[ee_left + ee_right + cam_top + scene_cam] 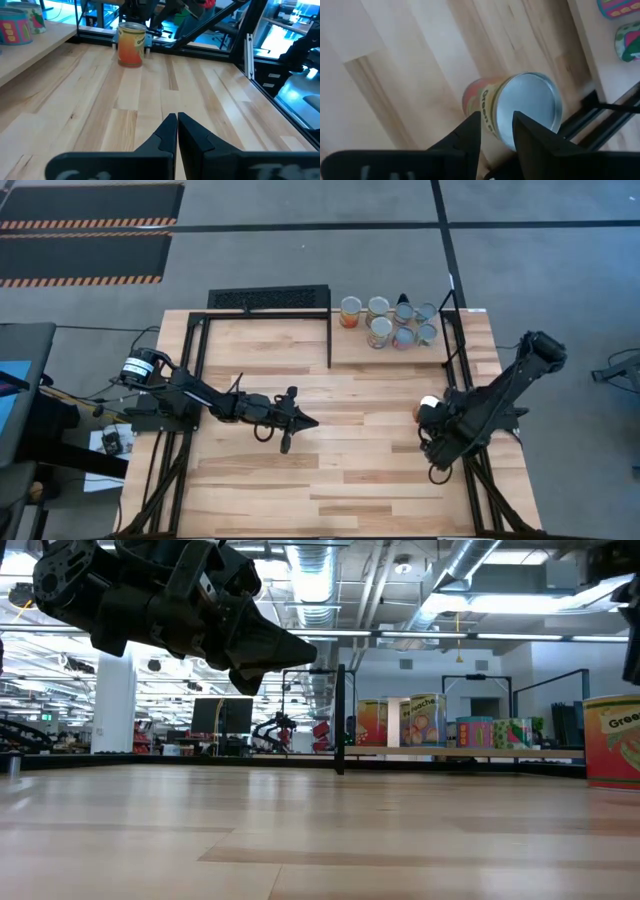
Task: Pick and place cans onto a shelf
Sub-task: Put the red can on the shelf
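Can upright on table, just below parted right claw, untouched

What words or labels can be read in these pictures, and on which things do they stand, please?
"Gree", cut off by the picture's edge: on the lone can on the table, low view.
"Green", partly hidden by the right end effector: same can, right wrist view.
Labels on the cans on the shelf: too blurred to read.

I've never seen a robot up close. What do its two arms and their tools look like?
Both are slim dark jointed arms. The left arm's tool ends in two black wedge-shaped fingers tapering to points; thin cables trail near its silver-ringed base. The right arm's tool has matching matte black fingers.
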{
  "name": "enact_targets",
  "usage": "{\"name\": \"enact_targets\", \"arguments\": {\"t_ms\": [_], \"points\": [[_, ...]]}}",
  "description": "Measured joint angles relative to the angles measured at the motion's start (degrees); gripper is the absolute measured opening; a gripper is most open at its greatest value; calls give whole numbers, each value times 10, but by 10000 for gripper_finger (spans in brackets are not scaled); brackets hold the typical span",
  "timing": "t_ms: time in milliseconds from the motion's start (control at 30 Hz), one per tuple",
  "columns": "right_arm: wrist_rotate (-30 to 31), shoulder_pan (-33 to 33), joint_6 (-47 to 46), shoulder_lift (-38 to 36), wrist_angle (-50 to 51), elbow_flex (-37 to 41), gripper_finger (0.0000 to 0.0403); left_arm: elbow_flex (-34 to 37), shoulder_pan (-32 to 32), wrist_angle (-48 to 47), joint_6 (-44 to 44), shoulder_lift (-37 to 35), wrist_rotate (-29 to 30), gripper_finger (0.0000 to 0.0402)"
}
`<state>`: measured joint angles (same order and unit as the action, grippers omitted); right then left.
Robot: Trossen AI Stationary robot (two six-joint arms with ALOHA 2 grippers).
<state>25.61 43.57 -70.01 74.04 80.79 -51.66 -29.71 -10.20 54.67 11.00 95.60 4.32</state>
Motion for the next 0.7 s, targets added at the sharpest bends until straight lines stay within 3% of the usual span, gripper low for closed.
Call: {"name": "enact_targets", "arguments": {"t_ms": [500, 700], "points": [[-34, -64, 96, -10, -43, 46, 113, 0, 0, -3, 0, 0, 0, 2], [-46, -71, 133, -10, -47, 46, 43, 0, 0, -2, 7, 0, 0, 2]]}}
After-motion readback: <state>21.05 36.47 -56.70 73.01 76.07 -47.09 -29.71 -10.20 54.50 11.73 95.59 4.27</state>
